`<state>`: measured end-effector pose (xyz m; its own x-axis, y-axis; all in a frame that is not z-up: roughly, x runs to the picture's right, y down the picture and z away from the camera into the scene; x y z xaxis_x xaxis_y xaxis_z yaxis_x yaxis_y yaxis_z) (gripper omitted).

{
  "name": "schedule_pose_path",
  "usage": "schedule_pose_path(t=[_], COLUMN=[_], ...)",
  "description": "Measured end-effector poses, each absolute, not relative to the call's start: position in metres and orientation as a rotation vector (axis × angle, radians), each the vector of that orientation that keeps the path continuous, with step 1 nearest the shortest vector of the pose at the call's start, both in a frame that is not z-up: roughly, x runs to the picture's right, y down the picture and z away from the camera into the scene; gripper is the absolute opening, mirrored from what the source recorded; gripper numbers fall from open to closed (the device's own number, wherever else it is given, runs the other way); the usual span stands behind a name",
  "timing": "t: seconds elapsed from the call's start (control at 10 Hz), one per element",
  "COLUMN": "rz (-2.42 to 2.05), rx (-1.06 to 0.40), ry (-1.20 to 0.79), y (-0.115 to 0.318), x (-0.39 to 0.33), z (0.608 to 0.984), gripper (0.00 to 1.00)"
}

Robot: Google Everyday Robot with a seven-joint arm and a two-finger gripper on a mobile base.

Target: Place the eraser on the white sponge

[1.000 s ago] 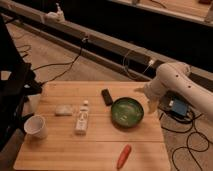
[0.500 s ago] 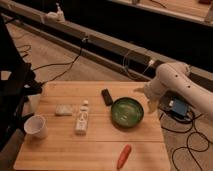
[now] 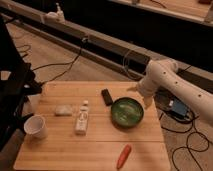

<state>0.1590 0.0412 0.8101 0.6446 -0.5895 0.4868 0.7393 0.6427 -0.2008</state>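
Placement of every item is given relative to the green bowl [image 3: 114, 111], which is set toward the right side of the wooden table [image 3: 100, 145]. The eraser [image 3: 107, 96], a small black block, is seen lying flat on the table just beside the bowl's far-left rim, apart from it by a narrow strip of wood. The white sponge [image 3: 63, 110] is found well to the left of the bowl, flat on the table, with nothing on top of it. Between the sponge and the bowl a white bottle-like object [image 3: 82, 120] is laid on its side. A white cup [image 3: 36, 126] is stood upright farther left of the bowl than the sponge, toward the near-left corner. An orange-red carrot-like item [image 3: 123, 156] is laid in front of the bowl, near the table's front edge. The gripper [image 3: 147, 101] is held at the end of the white arm [image 3: 172, 85] just beside the bowl's right rim, well apart from the eraser and the sponge. Nothing is seen to be carried by it, and it is spread open. A blue object [image 3: 178, 108] is seen on the floor to the right of the bowl.
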Motion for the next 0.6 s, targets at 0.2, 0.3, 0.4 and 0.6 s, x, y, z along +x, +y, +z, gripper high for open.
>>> schedule_pose_path(t=[0.2, 0.3, 0.4, 0.6], rz=[-0.967, -1.022, -1.067, -1.080], rx=[-0.375, -0.364, -0.360, -0.356], ry=[-0.460, -0.482, -0.498, -0.502], y=[0.034, 0.033, 0.033, 0.033], x=[0.119, 0.105, 0.096, 0.093], z=[0.814, 0.813, 0.812, 0.812], gripper=[0.80, 0.80, 0.80, 0.80])
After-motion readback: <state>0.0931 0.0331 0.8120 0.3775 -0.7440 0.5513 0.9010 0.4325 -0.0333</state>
